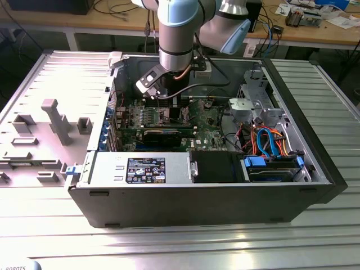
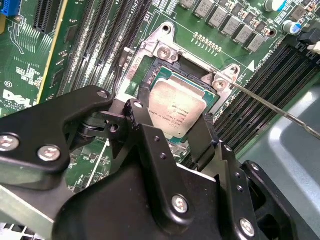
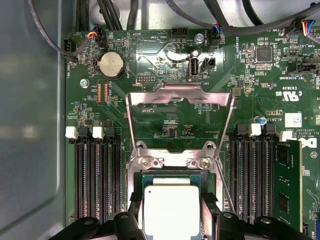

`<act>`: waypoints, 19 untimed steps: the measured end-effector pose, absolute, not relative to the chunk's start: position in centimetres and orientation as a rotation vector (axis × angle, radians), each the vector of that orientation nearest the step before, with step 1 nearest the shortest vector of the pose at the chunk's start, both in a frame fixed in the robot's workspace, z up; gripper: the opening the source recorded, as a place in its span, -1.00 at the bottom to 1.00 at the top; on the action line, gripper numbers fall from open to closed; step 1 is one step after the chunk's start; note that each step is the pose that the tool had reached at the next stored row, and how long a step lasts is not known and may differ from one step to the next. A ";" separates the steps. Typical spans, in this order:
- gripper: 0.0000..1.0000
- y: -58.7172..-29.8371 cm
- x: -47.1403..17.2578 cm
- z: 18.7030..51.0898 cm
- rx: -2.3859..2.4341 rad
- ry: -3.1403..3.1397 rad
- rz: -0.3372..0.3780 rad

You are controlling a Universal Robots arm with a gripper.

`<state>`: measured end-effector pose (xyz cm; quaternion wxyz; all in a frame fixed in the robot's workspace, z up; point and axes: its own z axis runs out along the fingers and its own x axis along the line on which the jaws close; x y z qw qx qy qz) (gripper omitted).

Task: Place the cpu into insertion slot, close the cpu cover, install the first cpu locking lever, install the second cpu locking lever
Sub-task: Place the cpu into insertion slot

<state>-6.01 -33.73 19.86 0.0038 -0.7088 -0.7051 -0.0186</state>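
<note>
**My gripper point(image 2: 170, 120) clamped on the cpu point(image 2: 177, 111)**

Closest in the second wrist view, my black fingers point(image 2: 142, 107) press against two opposite edges of the cpu, which I see sitting in the insertion slot point(image 2: 172, 66) on the green board point(image 2: 30, 60). The cpu cover point(image 3: 180, 94) stands raised, hinged open beside the insertion slot.

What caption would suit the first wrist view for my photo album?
Gripper straddling the silver chip, metal cover frame open over the green board.
</note>
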 end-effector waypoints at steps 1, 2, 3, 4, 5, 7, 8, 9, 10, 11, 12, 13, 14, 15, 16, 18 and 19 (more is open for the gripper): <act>0.08 -33.7 -6.0 19.9 -2.221 -2.210 -0.058; 0.08 -33.7 -6.0 19.9 -2.221 -2.210 -0.058; 0.08 -33.8 -6.0 19.9 -2.221 -2.210 -0.058; 0.08 -33.8 -6.0 19.9 -2.221 -2.210 -0.058; 0.08 -33.8 -6.0 19.9 -2.222 -2.210 -0.058; 0.08 -33.8 -6.0 19.9 -2.222 -2.210 -0.058; 0.08 -33.8 -6.0 19.8 -2.222 -2.210 -0.058; 0.08 -33.9 -6.0 19.8 -2.222 -2.210 -0.057; 0.08 -33.9 -6.0 19.8 -2.223 -2.210 -0.056; 0.08 -33.9 -6.0 19.8 -2.223 -2.210 -0.056; 0.08 -33.9 -6.0 19.7 -2.224 -2.210 -0.056; 0.08 -33.8 -6.0 19.7 -2.224 -2.210 -0.056; 0.08 -33.8 -6.0 19.7 -2.224 -2.210 -0.056; 0.08 -33.8 -6.0 19.7 -2.224 -2.210 -0.056; 0.08 -33.8 -6.0 19.7 -2.224 -2.210 -0.056; 0.08 -33.8 -6.0 19.7 -2.224 -2.210 -0.055; 0.08 -33.8 -6.0 19.7 -2.224 -2.210 -0.056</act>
